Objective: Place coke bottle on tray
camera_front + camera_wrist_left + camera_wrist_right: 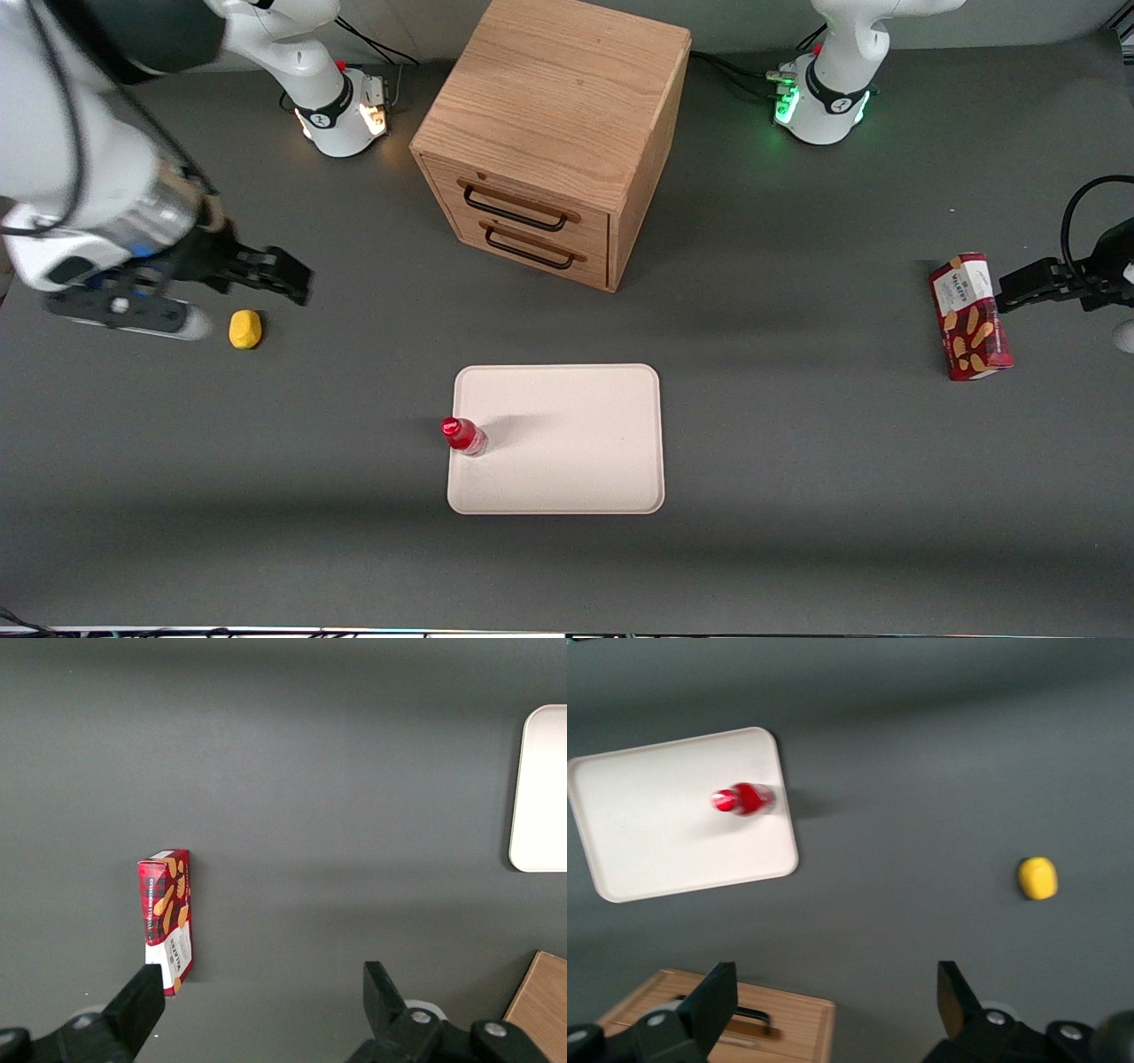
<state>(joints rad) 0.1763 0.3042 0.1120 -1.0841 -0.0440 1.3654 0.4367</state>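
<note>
The coke bottle point(463, 436), small and red with a red cap and a clear base, stands upright on the tray point(567, 443), at the tray's edge toward the working arm's end. In the right wrist view the bottle point(744, 800) stands inside the tray point(656, 824) near its rim. My right gripper point(288, 276) is open and empty, raised above the table at the working arm's end, well away from the tray. Its fingers point(713, 997) are spread wide with nothing between them.
A yellow lemon-like object point(245, 329) lies on the table just below my gripper; it also shows in the right wrist view point(1037, 878). A wooden two-drawer cabinet point(554, 133) stands farther from the front camera than the tray. A red snack box point(970, 316) lies toward the parked arm's end.
</note>
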